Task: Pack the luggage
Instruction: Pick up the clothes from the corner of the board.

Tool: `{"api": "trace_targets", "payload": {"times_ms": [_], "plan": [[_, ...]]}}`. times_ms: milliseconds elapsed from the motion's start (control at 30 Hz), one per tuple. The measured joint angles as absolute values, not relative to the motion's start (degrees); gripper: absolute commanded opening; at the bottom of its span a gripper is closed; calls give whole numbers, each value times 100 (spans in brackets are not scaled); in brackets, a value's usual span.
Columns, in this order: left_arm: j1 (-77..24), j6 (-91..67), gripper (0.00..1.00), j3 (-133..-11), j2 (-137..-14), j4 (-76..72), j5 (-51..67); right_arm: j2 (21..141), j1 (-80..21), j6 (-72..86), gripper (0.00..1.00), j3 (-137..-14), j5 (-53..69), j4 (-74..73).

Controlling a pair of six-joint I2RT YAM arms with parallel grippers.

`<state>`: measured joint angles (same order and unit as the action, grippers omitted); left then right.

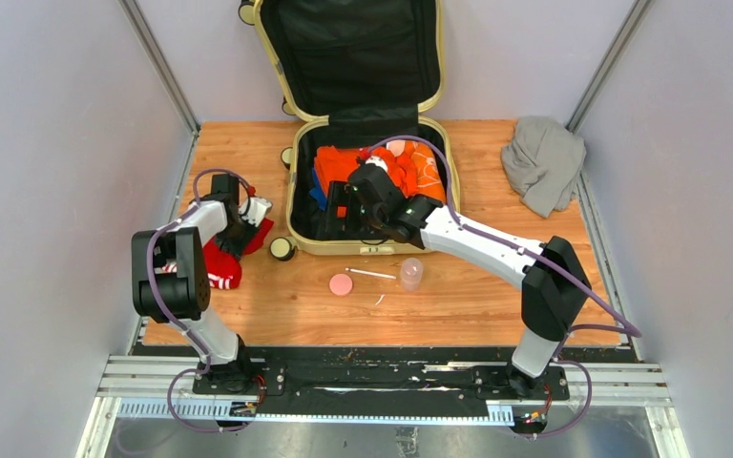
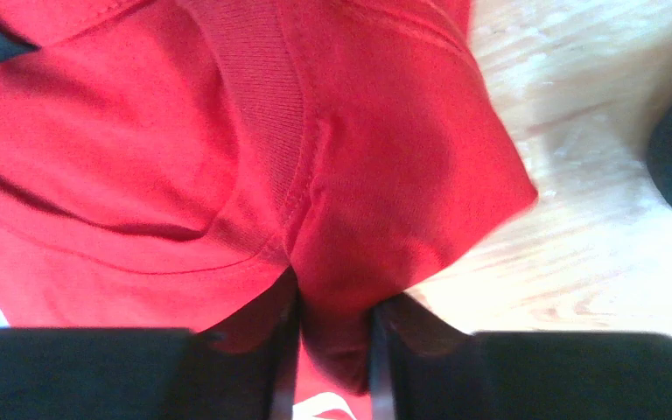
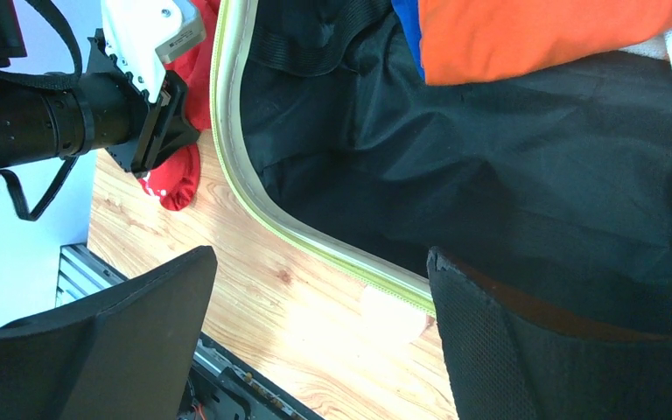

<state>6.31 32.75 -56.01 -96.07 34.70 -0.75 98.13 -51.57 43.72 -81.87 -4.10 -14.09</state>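
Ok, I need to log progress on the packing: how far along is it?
Done: orange clothing lies inside the open luggage. In hand: the left gripper pinches a fold of the red garment on the table beside the luggage; the right gripper hangs open over its near edge. Left: the grey garment, pink disc and clear cup lie outside, and the lid is up.

luggage (image 1: 324, 247) near part bare lining, free; orange clothes (image 1: 420, 172) fill far half; right arm (image 1: 477, 239) crosses near rim.
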Motion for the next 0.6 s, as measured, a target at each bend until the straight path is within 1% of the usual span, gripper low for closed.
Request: {"api": "trace_targets", "payload": {"times_ms": [33, 67, 200, 300, 467, 600], "plan": [[628, 3286, 6, -5586, -9605, 3433, -137, 9813, -5151, 4397, 93, -8187, -408, -1409], [628, 3371, 0, -5559, -9605, 3363, -235, 9813, -5135, 4414, 93, -8187, -408, -1409], [631, 3441, 0, -5570, -9572, 3439, -233, 9815, -5107, 4646, 95, -8187, -338, -1398], [709, 3452, 0, -5653, -9548, 3726, -3, 9830, -5103, 5017, 96, -8187, -99, -1304], [875, 3321, 0, -5951, -9255, 4801, 880, 10036, -5105, 5758, 96, -8204, 502, -978], [888, 3035, 0, -6525, -8720, 5502, 1743, 10433, -5151, 6165, 96, -8499, 858, -878]]}}
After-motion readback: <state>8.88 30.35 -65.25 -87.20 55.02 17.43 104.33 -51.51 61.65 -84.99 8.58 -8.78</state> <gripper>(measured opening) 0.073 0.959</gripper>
